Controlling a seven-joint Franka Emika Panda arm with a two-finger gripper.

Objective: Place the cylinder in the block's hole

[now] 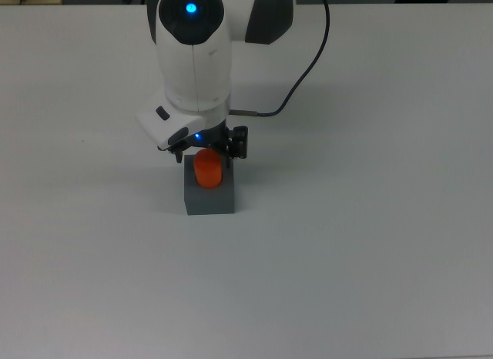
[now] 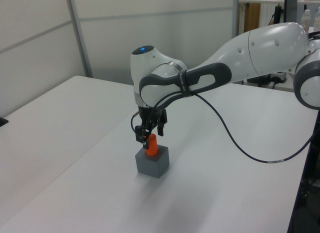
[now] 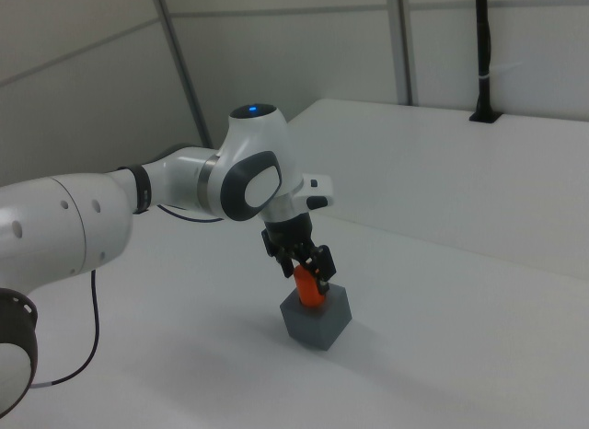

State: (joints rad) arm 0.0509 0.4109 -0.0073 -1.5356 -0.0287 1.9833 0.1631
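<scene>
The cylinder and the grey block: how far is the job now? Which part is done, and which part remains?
Done: the cylinder stands upright in the hole of the block, with its upper part above the top face. In hand: the gripper looks open, a finger on each side of the cylinder's top in the left view. Left: the arm has to lift clear; whether the cylinder sits at full depth cannot be told.
</scene>
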